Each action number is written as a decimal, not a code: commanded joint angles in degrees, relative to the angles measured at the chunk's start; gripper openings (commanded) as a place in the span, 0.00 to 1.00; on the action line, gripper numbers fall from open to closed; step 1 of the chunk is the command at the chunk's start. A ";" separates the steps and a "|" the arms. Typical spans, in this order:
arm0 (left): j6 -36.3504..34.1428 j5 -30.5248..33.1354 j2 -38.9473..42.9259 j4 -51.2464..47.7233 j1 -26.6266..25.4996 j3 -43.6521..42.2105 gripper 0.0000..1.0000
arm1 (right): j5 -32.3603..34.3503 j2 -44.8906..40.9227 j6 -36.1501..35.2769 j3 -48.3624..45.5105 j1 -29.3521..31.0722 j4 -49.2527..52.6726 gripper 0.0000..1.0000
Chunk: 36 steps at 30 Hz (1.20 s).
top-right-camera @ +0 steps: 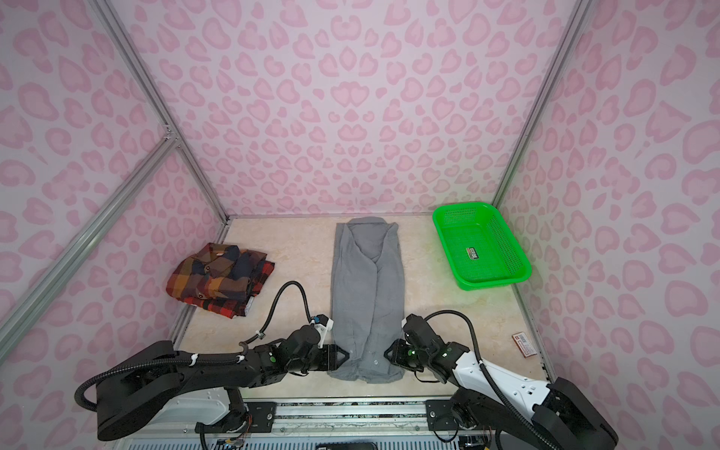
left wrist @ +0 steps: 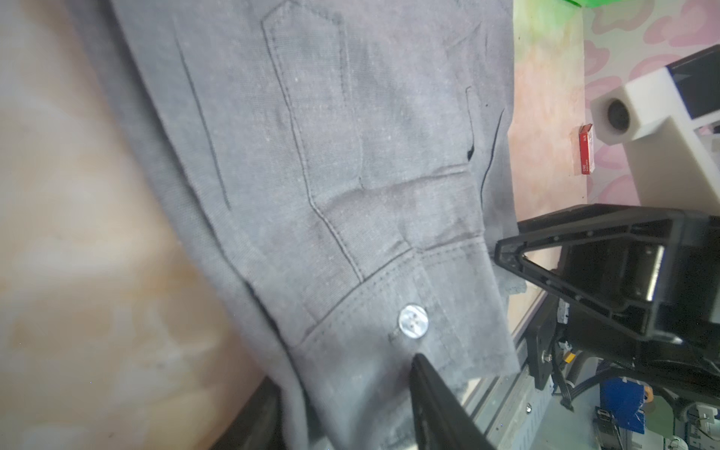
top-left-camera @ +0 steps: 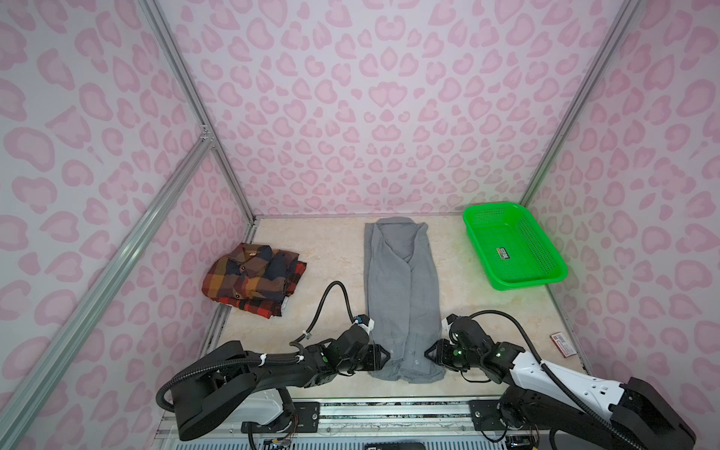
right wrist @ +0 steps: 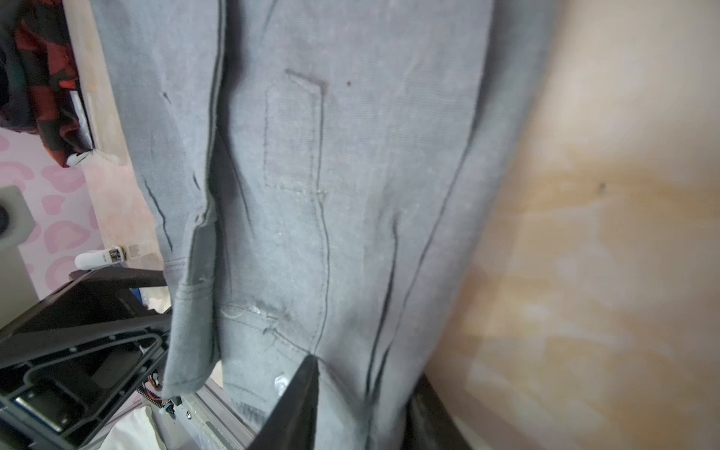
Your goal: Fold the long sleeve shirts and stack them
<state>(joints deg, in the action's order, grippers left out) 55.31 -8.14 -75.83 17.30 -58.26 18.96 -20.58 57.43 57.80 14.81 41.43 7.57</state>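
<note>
Your left gripper (top-left-camera: 387, 354) sits at the near left edge of the gray shirt (top-left-camera: 401, 280), and your right gripper (top-left-camera: 427, 353) sits at the near right edge, facing it across the hem. In the left wrist view one finger (left wrist: 428, 385) lies on top of the cloth just beside a pale button (left wrist: 413, 321), while the other is under the edge, so the fabric runs between them. The right wrist view shows the same: one finger (right wrist: 300, 393) on top of the cloth and the other beyond it, with the shirt passing through the gap. Both sets of jaws stand partly closed around the cloth, but you cannot tell whether they actually pinch it.

The gray shirt lies flat and lengthwise in the middle of the table (top-left-camera: 319, 249), sleeves folded inward, collar at the far end. The plaid shirt (top-left-camera: 253, 276) rests folded at the left side, well apart from it.

A sticker (top-left-camera: 503, 253) lies inside the green basket (top-left-camera: 526, 233) at the far right; its writing is too small to read. A red packet (top-left-camera: 562, 343) lies by the right edge, its print also illegible.
</note>
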 commanded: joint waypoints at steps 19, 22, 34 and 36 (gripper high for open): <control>0.25 0.62 3.05 -6.84 -0.36 0.54 0.04 | 4.09 -2.34 -1.81 1.52 1.89 7.43 0.00; 0.47 0.69 5.54 -9.34 -0.34 1.78 0.04 | 4.05 -3.32 -1.81 2.53 2.33 9.10 0.00; 9.21 1.52 11.85 -19.27 -0.25 8.53 0.04 | 5.92 -6.87 -3.30 12.36 2.87 19.16 0.00; 10.04 2.01 11.94 -22.29 -0.18 11.06 0.04 | 6.61 -6.89 -3.86 14.54 2.87 20.93 0.00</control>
<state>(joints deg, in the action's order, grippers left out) 62.85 -7.03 -64.36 -0.97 -58.50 27.29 -15.86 50.72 55.22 27.53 44.25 25.32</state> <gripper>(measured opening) 0.065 0.049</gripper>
